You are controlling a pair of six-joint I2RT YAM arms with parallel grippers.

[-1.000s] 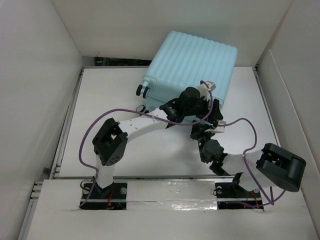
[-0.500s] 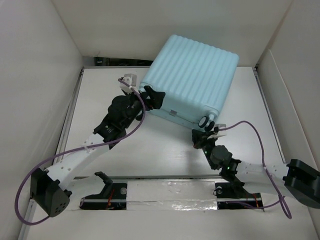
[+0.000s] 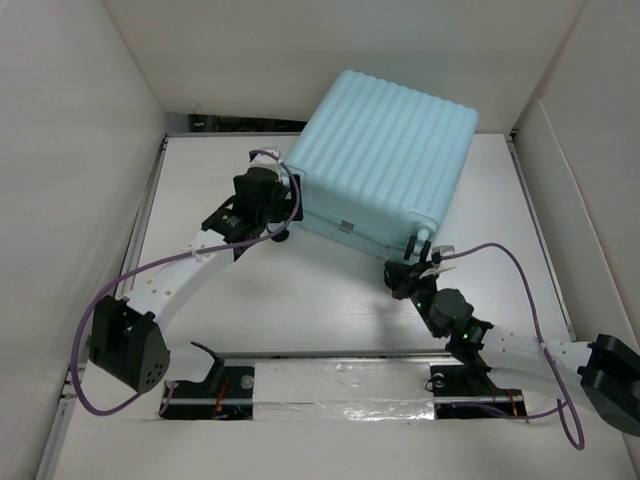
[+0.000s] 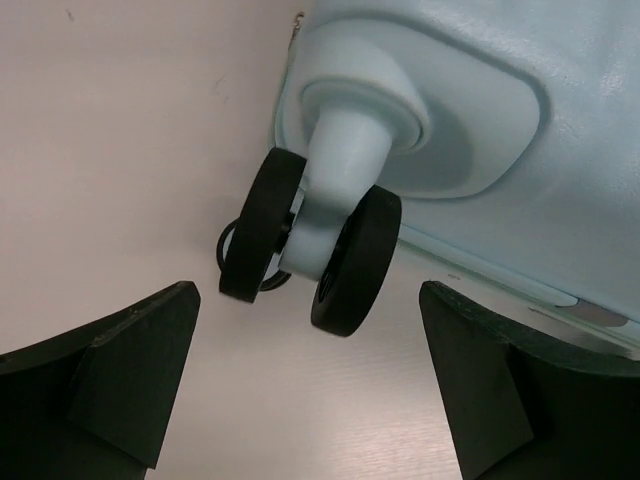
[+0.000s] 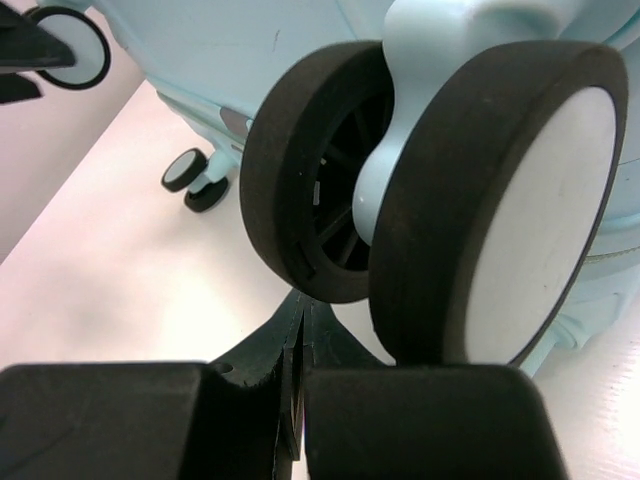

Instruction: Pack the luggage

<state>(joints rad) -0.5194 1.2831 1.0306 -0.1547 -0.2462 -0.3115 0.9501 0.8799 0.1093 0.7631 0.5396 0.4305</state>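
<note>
Top external shows the luggage (image 3: 385, 150) lying far back on the counter (image 3: 330, 300). My left gripper (image 4: 308, 300) stands wide before its near-left wheel (image 4: 310, 250), and my right gripper (image 5: 300, 395) is pressed together just beside its near-right wheel (image 5: 430, 190).

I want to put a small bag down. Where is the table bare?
Bare table: the middle strip in front of the luggage, and the far-left corner. Crowded: near the wheels, where the left tool and right tool sit.
</note>
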